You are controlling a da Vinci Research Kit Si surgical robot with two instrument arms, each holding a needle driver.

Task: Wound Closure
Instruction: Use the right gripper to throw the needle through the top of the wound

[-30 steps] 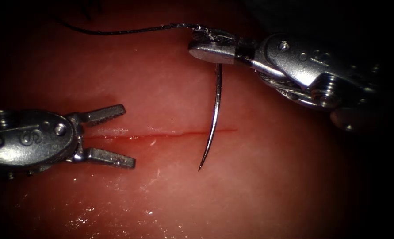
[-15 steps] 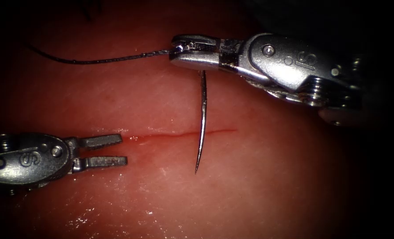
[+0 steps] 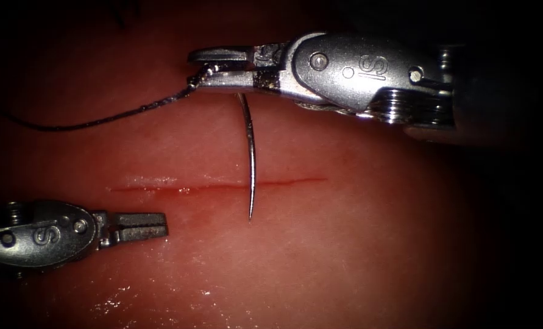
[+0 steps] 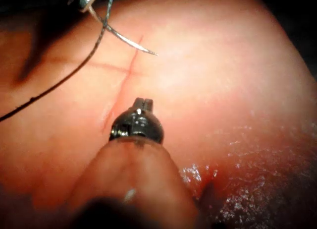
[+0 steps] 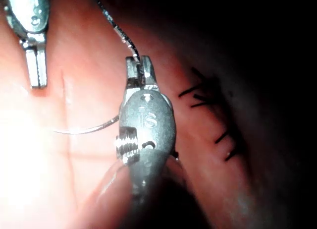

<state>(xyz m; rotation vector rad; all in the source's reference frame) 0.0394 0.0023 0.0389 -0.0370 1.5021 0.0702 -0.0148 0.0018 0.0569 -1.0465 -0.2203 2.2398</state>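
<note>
Lower left, the left hand (image 3: 152, 225) sits closed and empty just below the cut (image 3: 216, 186). Upper centre, the right hand (image 3: 213, 68) clamps the needle (image 3: 251, 161) near its thread (image 3: 100, 120) end; the needle hangs across the cut, above the tissue (image 3: 356, 244).

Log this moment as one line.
right tool: shut on curved steel needle near thread end | needle: above tissue, across cut | left tool: shut, empty

Pink-red tissue (image 3: 356, 244) bears a thin red cut (image 3: 210, 186). The needle (image 3: 251, 164) is silver, the thread (image 3: 100, 122) dark, both claws (image 3: 219, 64) (image 3: 140, 226) shiny grey metal stamped "S".
</note>
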